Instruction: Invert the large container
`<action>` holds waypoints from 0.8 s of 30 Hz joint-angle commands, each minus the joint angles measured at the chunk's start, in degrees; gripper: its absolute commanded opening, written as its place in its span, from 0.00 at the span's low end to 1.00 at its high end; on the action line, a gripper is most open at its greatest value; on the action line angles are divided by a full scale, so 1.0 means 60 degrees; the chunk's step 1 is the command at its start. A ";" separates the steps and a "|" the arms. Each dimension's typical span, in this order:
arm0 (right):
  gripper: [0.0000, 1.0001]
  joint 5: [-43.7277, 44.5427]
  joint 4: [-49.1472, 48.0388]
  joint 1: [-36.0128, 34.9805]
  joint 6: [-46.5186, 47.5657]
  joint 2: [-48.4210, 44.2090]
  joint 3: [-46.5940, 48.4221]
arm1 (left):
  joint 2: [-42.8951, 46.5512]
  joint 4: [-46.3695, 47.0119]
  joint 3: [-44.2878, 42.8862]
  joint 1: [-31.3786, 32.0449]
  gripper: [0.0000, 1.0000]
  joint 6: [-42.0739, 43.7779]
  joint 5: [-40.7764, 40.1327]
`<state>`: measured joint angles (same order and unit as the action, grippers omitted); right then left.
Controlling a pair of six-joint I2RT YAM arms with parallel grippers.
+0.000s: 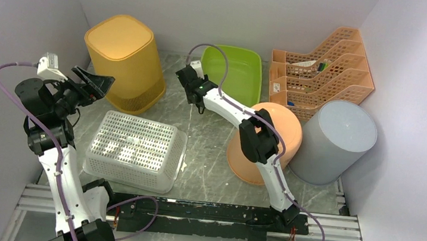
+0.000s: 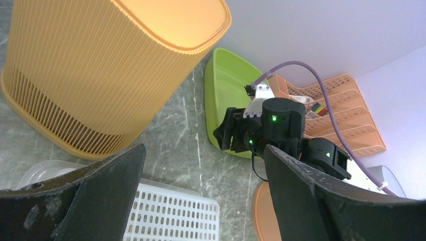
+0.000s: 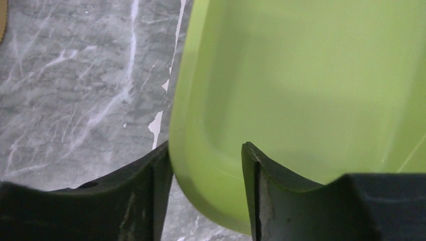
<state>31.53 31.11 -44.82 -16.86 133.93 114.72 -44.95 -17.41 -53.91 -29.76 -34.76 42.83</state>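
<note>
The green tub (image 1: 234, 75) stands open side up at the back of the table; it also shows in the left wrist view (image 2: 223, 95) and fills the right wrist view (image 3: 301, 75). My right gripper (image 1: 198, 70) is at its near left corner, with one finger outside the wall and one inside, closing on the rim (image 3: 206, 148). My left gripper (image 1: 104, 85) is open and empty, raised above the table beside the yellow bin (image 1: 125, 57), and points toward the right arm (image 2: 203, 148).
The yellow ribbed bin (image 2: 100, 65) stands bottom up at back left. A white perforated basket (image 1: 136, 148) lies bottom up in front. An orange tub (image 1: 269, 138) stands beneath the right arm, next to a bottom-up grey bin (image 1: 335, 139). An orange file rack (image 1: 324, 66) is at back right.
</note>
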 commanded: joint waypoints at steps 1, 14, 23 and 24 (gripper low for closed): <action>0.44 0.0138 -0.0178 0.0072 0.0131 0.0159 0.0159 | 0.0078 0.0450 0.0135 0.0081 1.00 0.0069 0.0178; 0.00 -0.1041 -0.1564 0.0101 0.0527 -0.2395 -0.1795 | 0.0182 0.0335 0.0195 0.0094 0.99 0.0106 0.0161; 0.00 -0.4470 -0.3498 0.0149 -0.0019 -0.5632 -0.3035 | 0.0222 0.0327 0.0227 0.0099 1.00 0.0082 0.0155; 0.00 -0.4807 -0.3814 0.0190 -0.0182 -0.5887 -0.3248 | 0.0225 0.0324 0.0218 0.0102 1.00 0.0076 0.0157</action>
<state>13.19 19.79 -43.83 -15.84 105.27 97.86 -44.51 -16.95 -53.01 -29.71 -34.72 42.83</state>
